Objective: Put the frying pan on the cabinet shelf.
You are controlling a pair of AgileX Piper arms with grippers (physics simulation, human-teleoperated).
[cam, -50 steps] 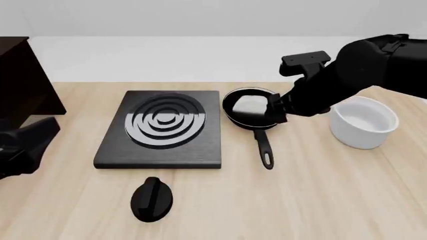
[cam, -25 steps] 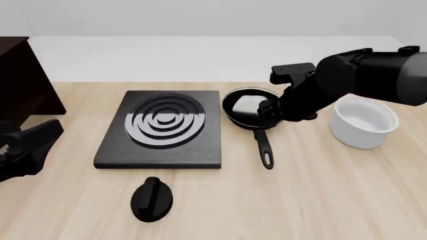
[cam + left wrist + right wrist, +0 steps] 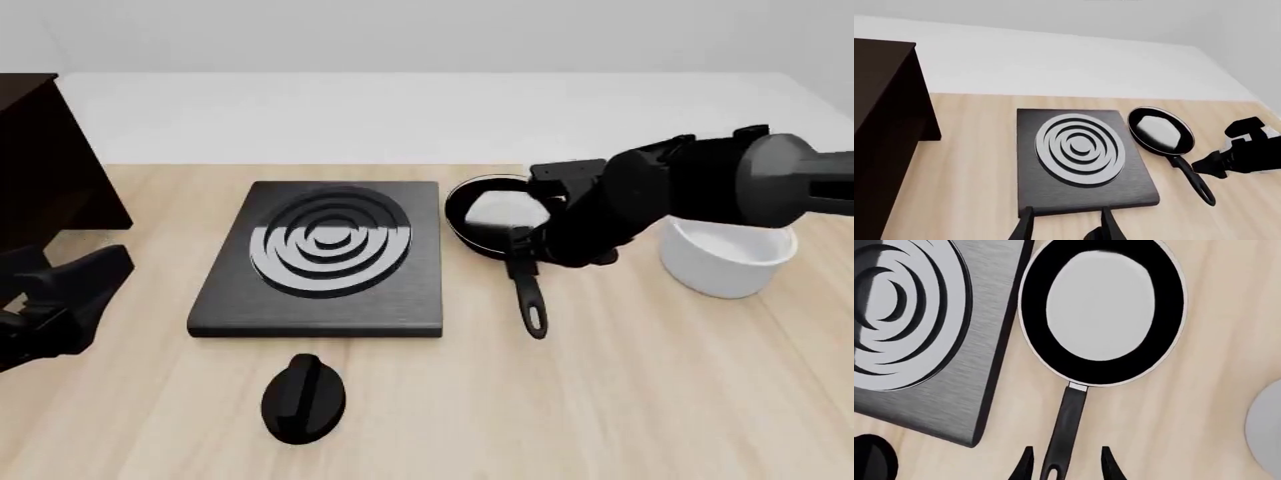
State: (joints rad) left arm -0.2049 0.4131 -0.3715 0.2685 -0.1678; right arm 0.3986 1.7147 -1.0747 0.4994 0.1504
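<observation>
Right gripper [image 3: 1064,465] lower and further left than a second ago, now over the frying pan [image 3: 497,225] handle, fingers parted either side of its loop end, nothing clamped. Pan unmoved, flat on the table [image 3: 641,380] between stove plate [image 3: 320,258] and white pot [image 3: 727,255]. Left gripper [image 3: 1064,227] open, a little lower at the front view's left edge, near the cabinet shelf [image 3: 877,65].

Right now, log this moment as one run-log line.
phase: approach | right gripper: open, straddling frying pan handle | pan: on table, beside stove plate | left gripper: open, idle | cabinet shelf: pan not placed
</observation>
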